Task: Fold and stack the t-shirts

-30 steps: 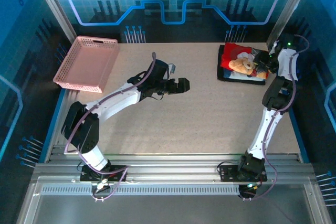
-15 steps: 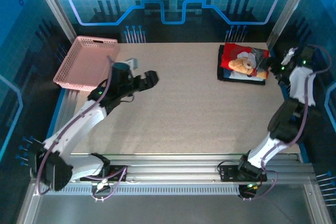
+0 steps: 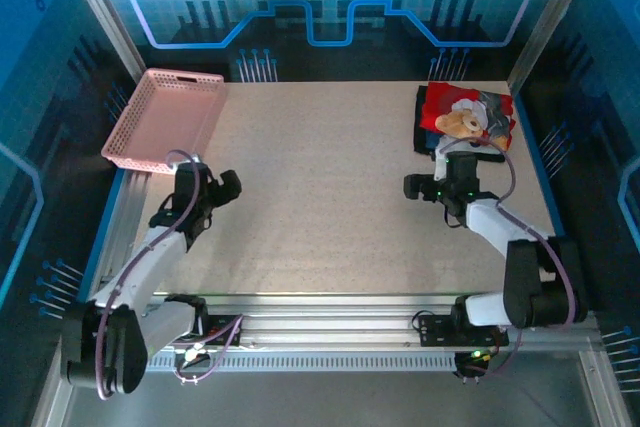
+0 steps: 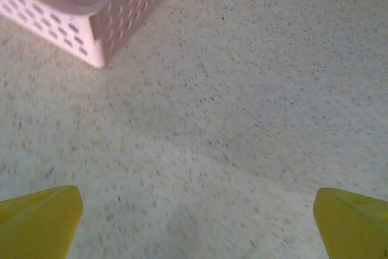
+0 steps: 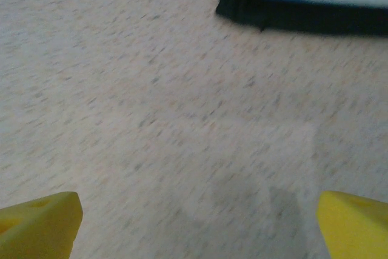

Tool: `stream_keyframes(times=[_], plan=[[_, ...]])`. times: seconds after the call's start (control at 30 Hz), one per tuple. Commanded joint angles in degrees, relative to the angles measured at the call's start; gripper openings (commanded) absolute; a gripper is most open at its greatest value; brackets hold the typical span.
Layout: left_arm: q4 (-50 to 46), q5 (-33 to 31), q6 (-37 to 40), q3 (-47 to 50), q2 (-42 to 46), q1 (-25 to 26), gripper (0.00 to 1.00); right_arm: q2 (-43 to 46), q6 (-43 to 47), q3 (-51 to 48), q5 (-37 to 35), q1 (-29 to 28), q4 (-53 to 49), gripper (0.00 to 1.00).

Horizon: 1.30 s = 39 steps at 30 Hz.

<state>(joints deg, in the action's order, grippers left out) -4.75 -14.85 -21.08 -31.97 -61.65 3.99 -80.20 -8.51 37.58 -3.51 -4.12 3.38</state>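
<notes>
Seemingly nothing is left to do: the red t-shirt (image 3: pixel 466 113) lies folded atop the navy t-shirt (image 3: pixel 423 133), while the left gripper (image 3: pixel 227 188) and right gripper (image 3: pixel 416 187) hover empty, jaws spread wide.

My left arm (image 3: pixel 150 252) sits folded low on its own side, forearm reaching forward from the base. The left gripper (image 4: pixel 195 222) points down and ahead, yellow fingertips (image 4: pixel 37 219) spread wide with nothing between them. My right arm (image 3: pixel 500 229) doubles back at the elbow, forearm angled inward. The right gripper (image 5: pixel 197 222) also tilts down, jaws wide apart and empty.
</notes>
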Motion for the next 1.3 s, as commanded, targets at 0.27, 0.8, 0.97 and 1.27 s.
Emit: stream_keyframes(times=[0.27,0.8,0.97,1.27], plan=[[38.4,2.6,12.1,8.3,-15.0,-1.5,0.99,0.7,4.3,-15.1,-1.4,3.9,38.2,1.0],[58.8,8.4,20.0,10.9,-27.2,-3.9,0.99,-5.6,6.3,-14.3,-2.6,1.7,42.1,1.0],[58.0,8.6,19.5,10.8,-26.9,-4.3,0.99,-5.8,7.8,-13.4,-4.0,0.3,40.9,1.0],[58.1,8.5,19.4,10.7,-26.9,-4.3,0.99,-5.8,7.8,-13.3,-3.7,0.4,40.6,1.0]])
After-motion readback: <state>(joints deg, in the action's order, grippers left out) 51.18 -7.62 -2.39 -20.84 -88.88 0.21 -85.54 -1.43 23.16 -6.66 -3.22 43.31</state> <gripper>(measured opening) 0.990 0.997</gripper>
